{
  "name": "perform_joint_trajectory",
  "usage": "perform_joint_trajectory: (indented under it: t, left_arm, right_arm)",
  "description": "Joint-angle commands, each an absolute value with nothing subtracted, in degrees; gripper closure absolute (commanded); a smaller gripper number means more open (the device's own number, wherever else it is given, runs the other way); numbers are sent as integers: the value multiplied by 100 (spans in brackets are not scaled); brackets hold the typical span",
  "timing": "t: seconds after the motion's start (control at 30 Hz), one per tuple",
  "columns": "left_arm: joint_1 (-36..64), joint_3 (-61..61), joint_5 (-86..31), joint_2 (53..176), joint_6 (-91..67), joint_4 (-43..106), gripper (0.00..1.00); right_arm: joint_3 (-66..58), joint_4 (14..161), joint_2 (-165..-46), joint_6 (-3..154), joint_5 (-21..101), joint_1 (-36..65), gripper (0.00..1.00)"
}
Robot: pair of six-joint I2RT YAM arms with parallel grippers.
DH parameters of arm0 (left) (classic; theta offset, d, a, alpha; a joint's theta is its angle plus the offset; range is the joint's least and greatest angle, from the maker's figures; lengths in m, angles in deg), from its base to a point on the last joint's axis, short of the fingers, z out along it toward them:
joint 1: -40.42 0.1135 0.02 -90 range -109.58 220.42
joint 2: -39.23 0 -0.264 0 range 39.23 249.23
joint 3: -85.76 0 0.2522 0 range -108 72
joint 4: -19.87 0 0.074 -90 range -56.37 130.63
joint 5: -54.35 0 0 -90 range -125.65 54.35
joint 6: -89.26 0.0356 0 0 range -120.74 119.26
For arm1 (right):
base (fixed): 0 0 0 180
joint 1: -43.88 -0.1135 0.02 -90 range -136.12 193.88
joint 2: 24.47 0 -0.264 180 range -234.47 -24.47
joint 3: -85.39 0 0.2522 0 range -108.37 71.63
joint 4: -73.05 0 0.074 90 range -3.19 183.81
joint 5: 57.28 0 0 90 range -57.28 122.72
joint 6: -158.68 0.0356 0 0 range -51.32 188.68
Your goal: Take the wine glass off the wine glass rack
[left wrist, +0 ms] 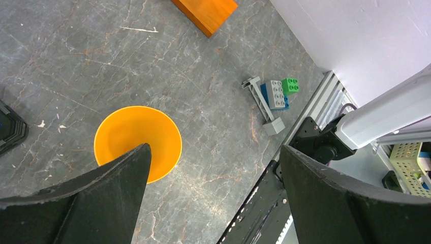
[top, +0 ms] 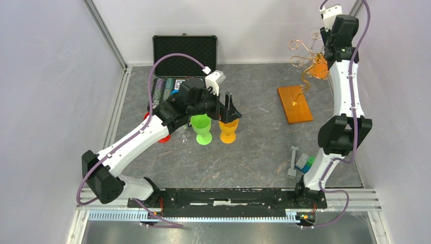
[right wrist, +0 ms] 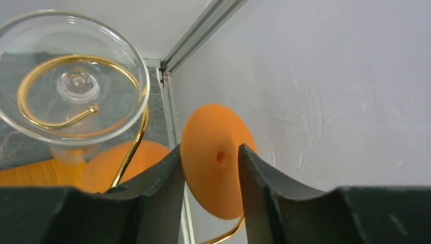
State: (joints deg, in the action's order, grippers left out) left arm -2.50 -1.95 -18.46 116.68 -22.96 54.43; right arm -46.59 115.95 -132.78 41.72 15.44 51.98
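At 1 o'clock on the grey stone-look surface (top: 254, 152), the orange plastic wine glass (top: 320, 67) hangs on the gold wire rack with a wooden base (top: 295, 104). Step looks like grasping. Right tool (right wrist: 209, 150) half closed, orange foot in its gap; contact unclear. Next: firm grip, slide off the spiral. The right wrist view makes out a clear glass (right wrist: 71, 76) hanging alongside. Left tool (left wrist: 214, 150) wide open, empty.

Top external: high above and behind the arm bases, angled down, whole table (top: 254, 152) in frame. Left wrist: mid-height, facing steeply down past the left gripper (left wrist: 214, 148); shares the orange goblet (left wrist: 137, 140), toy blocks (left wrist: 277, 94) and a base corner of the wine glass rack (left wrist: 206, 12) with the top view (centre and right there). Right wrist: very close, facing down and outward past the right gripper (right wrist: 210, 147) at the rack's gold spiral (right wrist: 81, 56) and the wall (right wrist: 330, 76); that spot sits upper right in the top view.
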Motion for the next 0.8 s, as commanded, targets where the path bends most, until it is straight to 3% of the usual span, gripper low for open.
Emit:
perform_joint_trajectory:
  t: [0.0, 0.2, 0.37, 0.77]
  left_arm:
    - [-186, -169, -1588, 11704, -2542, 5130, 0]
    - [-167, -121, -1578, 11699, -2548, 5100, 0]
    - [-150, -117, -1543, 11695, -2552, 5086, 0]
    - [-106, -24, -1493, 11666, -2585, 4996, 0]
  right_arm:
    - [-4538, 11151, -13021, 3910, 1425, 5100, 55]
    - [-4538, 11204, -12917, 3948, 1610, 5065, 65]
    - [-4508, 11108, -12791, 4020, 1379, 5034, 99]
    - [-3804, 10372, -12476, 2942, 288, 4642, 100]
